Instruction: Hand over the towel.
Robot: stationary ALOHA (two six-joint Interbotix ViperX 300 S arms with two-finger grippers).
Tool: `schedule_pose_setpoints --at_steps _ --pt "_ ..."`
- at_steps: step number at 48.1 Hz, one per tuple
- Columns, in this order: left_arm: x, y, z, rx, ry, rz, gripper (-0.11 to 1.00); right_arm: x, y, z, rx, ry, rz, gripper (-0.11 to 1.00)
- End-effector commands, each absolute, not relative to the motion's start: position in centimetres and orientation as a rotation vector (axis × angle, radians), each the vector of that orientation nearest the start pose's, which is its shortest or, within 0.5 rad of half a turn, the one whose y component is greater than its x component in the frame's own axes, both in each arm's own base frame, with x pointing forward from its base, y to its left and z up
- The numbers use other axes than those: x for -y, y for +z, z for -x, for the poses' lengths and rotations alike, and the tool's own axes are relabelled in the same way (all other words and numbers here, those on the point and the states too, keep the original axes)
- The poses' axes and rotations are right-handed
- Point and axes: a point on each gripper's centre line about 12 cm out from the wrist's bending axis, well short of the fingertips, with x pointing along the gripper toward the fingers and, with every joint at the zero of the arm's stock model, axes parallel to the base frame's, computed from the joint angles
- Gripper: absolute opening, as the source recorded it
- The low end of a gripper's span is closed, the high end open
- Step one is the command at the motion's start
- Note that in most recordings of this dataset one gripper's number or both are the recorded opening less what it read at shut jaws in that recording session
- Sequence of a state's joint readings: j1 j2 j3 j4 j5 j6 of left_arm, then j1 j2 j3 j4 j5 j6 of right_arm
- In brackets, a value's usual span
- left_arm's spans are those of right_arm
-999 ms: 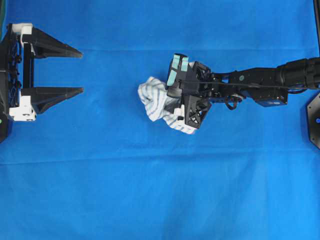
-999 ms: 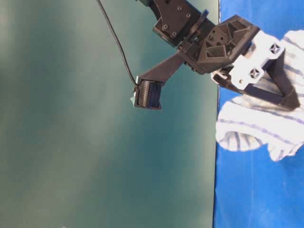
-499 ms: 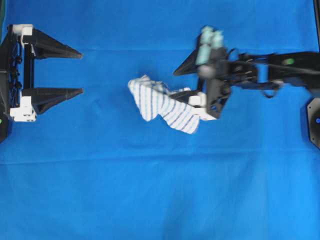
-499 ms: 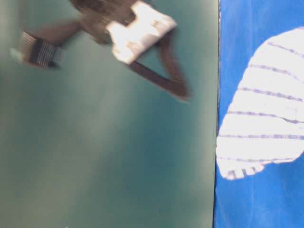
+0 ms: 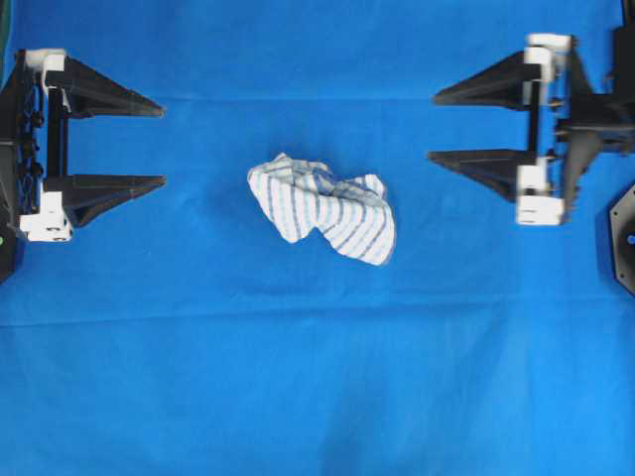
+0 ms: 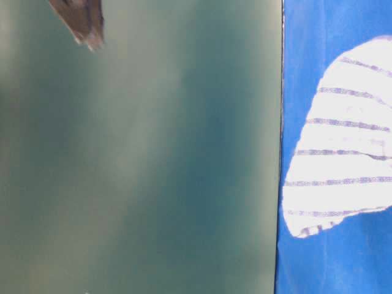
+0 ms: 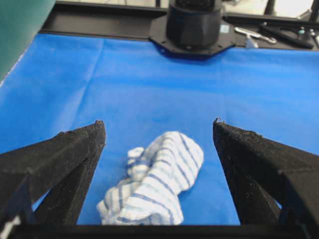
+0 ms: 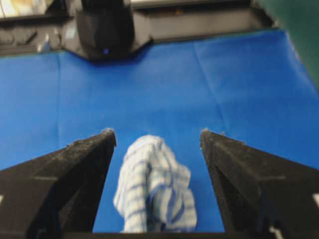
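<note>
Overhead only, both pincers, towel point(image 5: 322, 206) between.

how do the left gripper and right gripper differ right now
The left gripper sits at the left edge of the overhead view with its fingers pointing right; the right gripper sits at the right edge pointing left. The right gripper lies a little higher in that view than the left gripper. Both are open, empty and apart from the towel, which lies crumpled between them on the blue table covering.

towel point(image 6: 343, 147) cut off at table-level view's right edge
</note>
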State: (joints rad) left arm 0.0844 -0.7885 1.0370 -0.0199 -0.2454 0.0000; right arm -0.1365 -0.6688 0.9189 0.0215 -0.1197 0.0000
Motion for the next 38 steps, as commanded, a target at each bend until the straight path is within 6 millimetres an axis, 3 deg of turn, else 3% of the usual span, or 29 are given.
schedule_pose_setpoints --at_steps 1,25,38 --pt "-2.1 31.2 -23.8 0.018 0.09 0.02 0.93 3.6 31.2 -26.3 -0.079 -0.139 -0.02 0.72" --pt "-2.1 31.3 -23.6 0.021 0.089 0.018 0.92 3.6 30.8 -26.1 -0.071 -0.139 -0.021 0.72" --pt "-1.7 30.8 -21.2 -0.029 0.081 0.009 0.92 3.0 31.5 -22.2 -0.08 -0.137 -0.025 0.72"
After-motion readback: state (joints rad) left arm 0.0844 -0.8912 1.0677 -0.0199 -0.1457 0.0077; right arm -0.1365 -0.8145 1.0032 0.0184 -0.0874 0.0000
